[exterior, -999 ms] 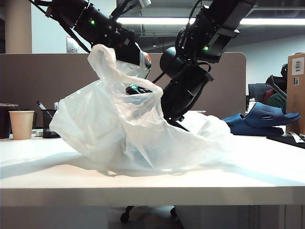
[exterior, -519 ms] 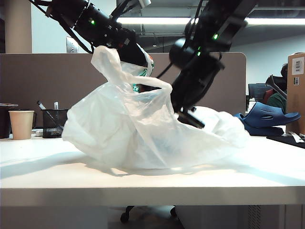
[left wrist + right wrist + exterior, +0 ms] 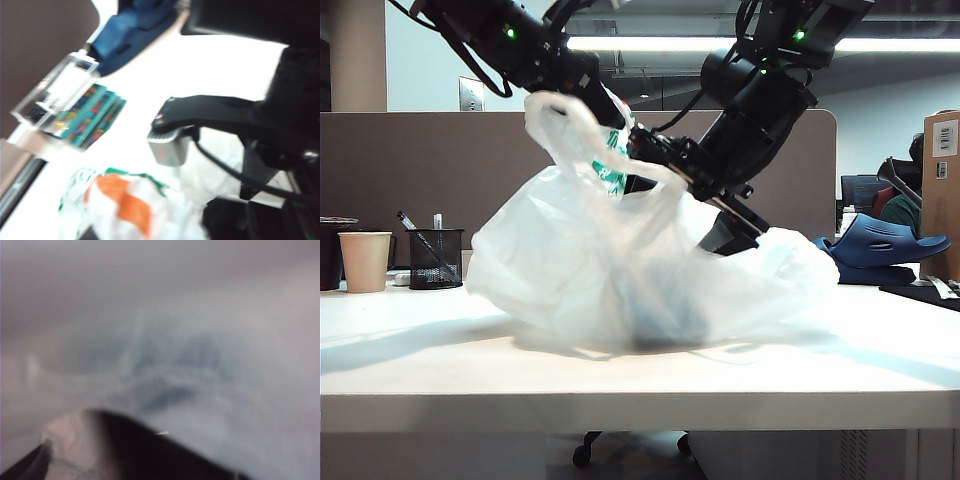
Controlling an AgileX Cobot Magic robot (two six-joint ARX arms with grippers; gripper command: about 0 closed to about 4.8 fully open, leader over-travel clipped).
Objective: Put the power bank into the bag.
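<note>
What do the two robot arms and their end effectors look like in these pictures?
Both arms are black, with rounded joint housings, small green indicator lights and loose black cables. The left end effector and right end effector are also black. The left wrist view shows a silver block on the right arm.

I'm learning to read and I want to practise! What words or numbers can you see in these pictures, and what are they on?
Nothing here can be read.
Bag: green print near the top, too crumpled and blurred to read.
Cardboard box: a barcode label, its digits too small.
Teal packs in the left wrist view: colourful print, too blurred.
Right wrist view: only blurry plastic, no writing.
</note>
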